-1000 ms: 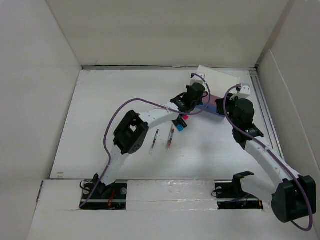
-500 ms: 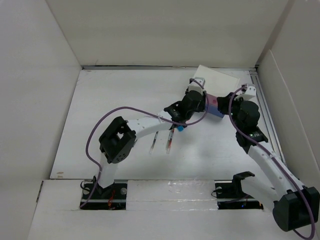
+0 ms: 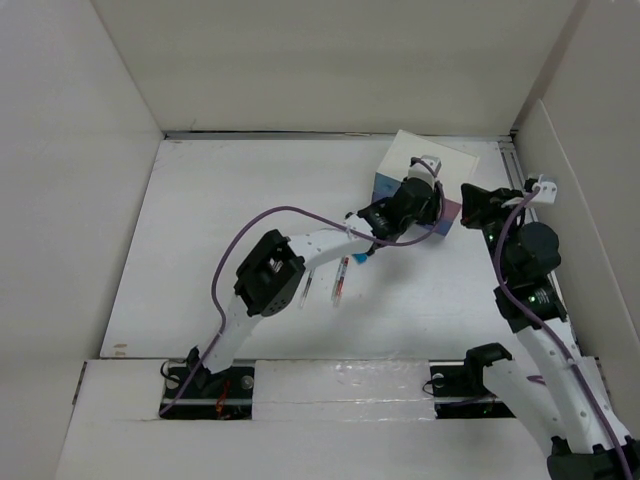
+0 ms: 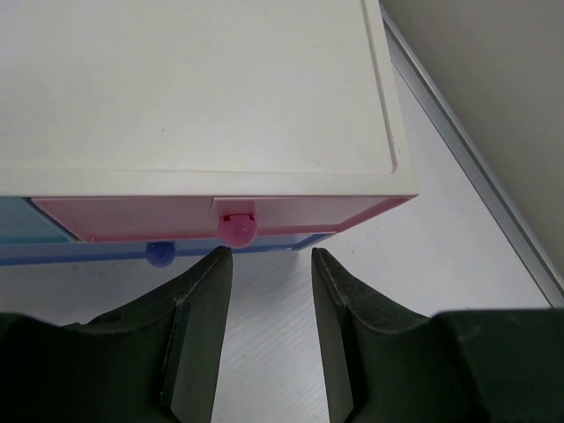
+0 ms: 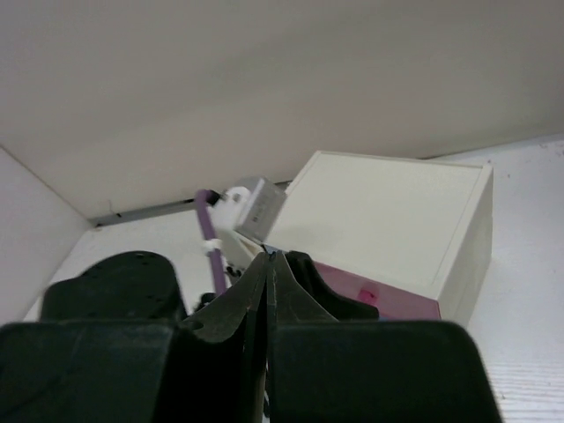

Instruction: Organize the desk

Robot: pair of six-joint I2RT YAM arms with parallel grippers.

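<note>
Since half a second earlier, the left gripper (image 4: 269,264) has moved toward 3 o'clock on the desk (image 3: 200,250), the white surface spanning the walled enclosure, and now faces the drawer box (image 3: 432,152). The right gripper (image 5: 269,264) has drawn back toward 3 o'clock, fingers pressed together on nothing, probably to leave room. Left fingers (image 4: 198,300) stand apart and empty, with the pink knob (image 4: 236,229) just ahead of their gap, a pose suited to working the pink drawer (image 4: 123,218); two pens (image 3: 340,280) lie loose at 7 o'clock from the box.

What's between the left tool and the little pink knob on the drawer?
Nothing: the left wrist view shows only a bare strip of desk between the open left tool and the pink knob.
</note>
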